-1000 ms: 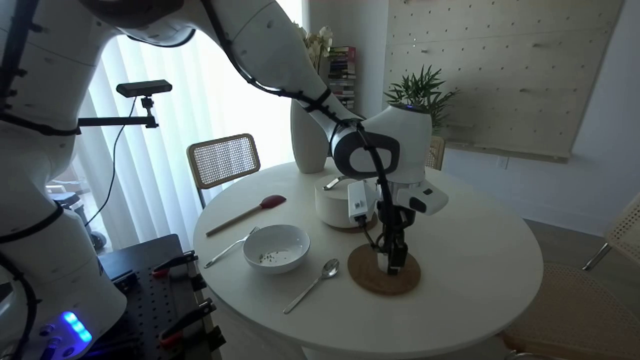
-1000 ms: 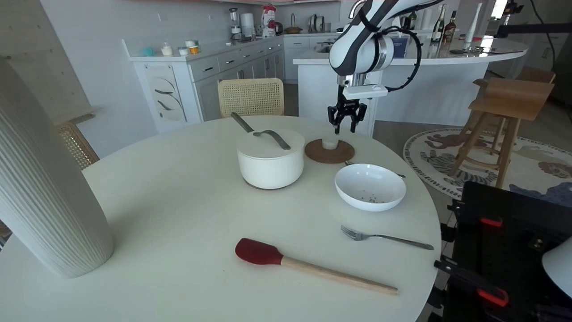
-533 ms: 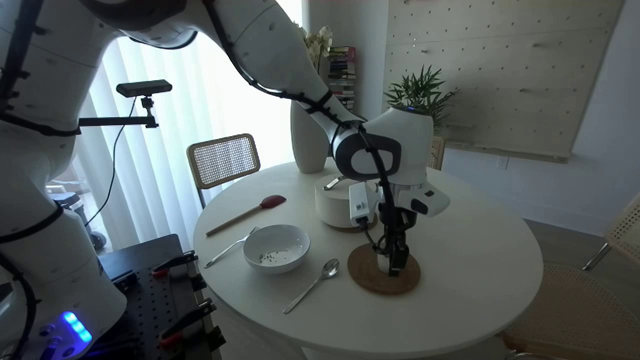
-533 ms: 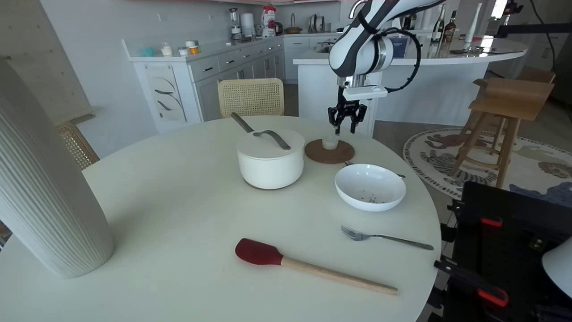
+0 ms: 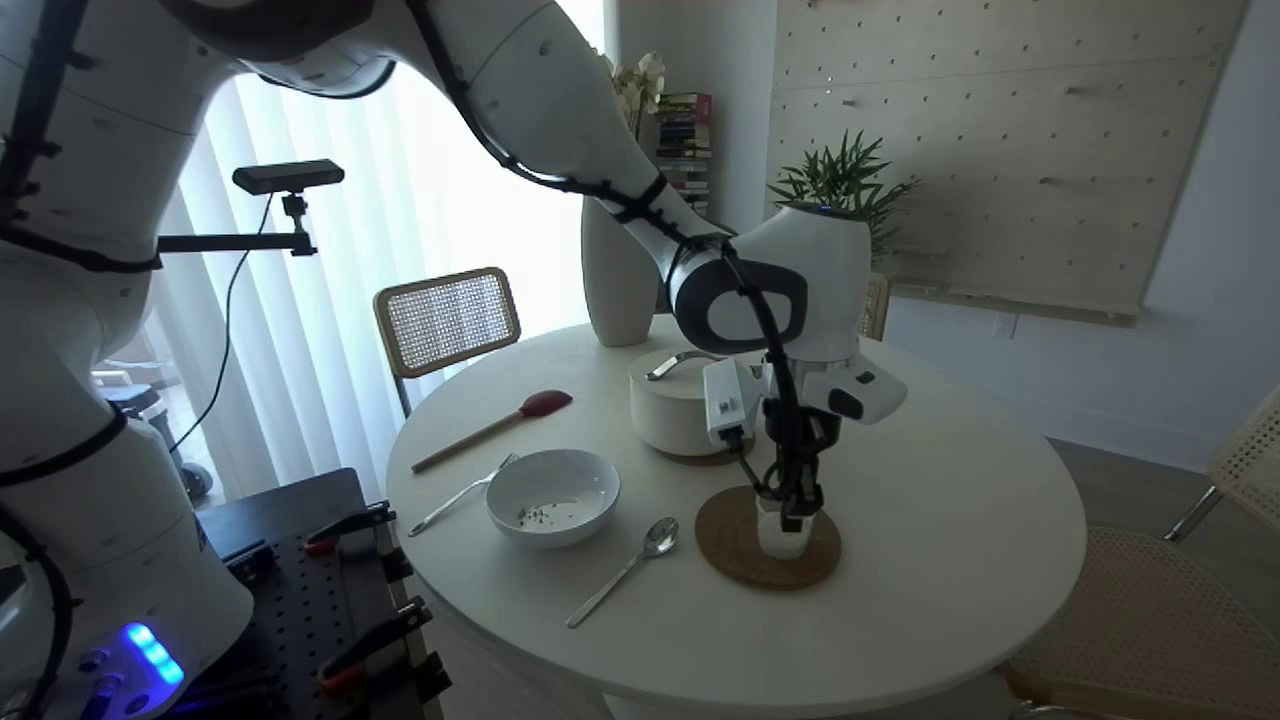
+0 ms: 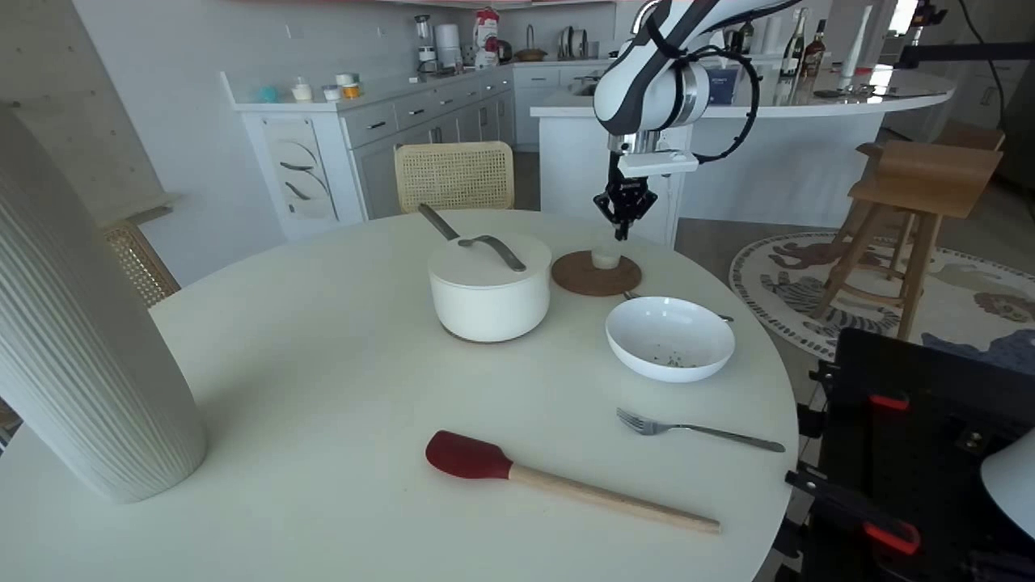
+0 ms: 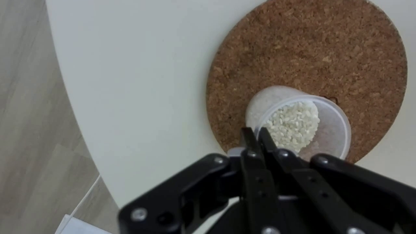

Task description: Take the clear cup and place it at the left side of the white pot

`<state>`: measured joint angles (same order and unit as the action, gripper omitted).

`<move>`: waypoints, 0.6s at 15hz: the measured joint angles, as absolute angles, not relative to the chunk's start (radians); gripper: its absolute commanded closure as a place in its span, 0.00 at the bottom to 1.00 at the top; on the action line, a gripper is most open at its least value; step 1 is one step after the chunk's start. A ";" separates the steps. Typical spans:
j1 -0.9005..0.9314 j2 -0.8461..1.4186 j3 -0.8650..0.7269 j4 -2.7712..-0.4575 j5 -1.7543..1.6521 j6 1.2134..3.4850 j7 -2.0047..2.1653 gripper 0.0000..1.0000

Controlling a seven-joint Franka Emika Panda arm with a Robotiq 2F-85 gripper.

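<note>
The clear cup (image 7: pixel 331 130), translucent and partly filled with white rice, is on the round cork mat (image 7: pixel 308 48) in the wrist view. My gripper (image 7: pixel 255 131) is shut on the cup's near wall, one fingertip inside the rim and the other outside. In an exterior view the cup (image 5: pixel 783 545) shows below the fingertips, over the mat; whether its base touches the cork I cannot tell. The white pot (image 5: pixel 665 415), lidded, stands behind the cup there. Its long handle and the lid's metal grip show in an exterior view, the pot (image 6: pixel 489 303) left of the cup (image 6: pixel 606 257).
A white bowl (image 5: pixel 553 500) with specks inside sits beside the mat, with a spoon (image 5: pixel 660 538) between them. A fork (image 6: pixel 695 431), a red spatula (image 6: pixel 473 455) and a tall ribbed vase (image 6: pixel 89 323) also stand or lie on the round table (image 6: pixel 340 404).
The gripper has gone from open to shut on the cup's wall. The cup has shifted a little on the mat, away from the pot. Other objects have not moved.
</note>
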<state>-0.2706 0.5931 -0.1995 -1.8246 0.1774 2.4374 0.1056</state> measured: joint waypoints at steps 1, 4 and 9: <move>-0.270 0.593 -0.199 -1.823 0.177 2.437 0.106 0.99; -0.269 0.593 -0.199 -1.819 0.176 2.437 0.106 0.99; -0.265 0.581 -0.191 -1.810 0.176 2.435 0.106 0.99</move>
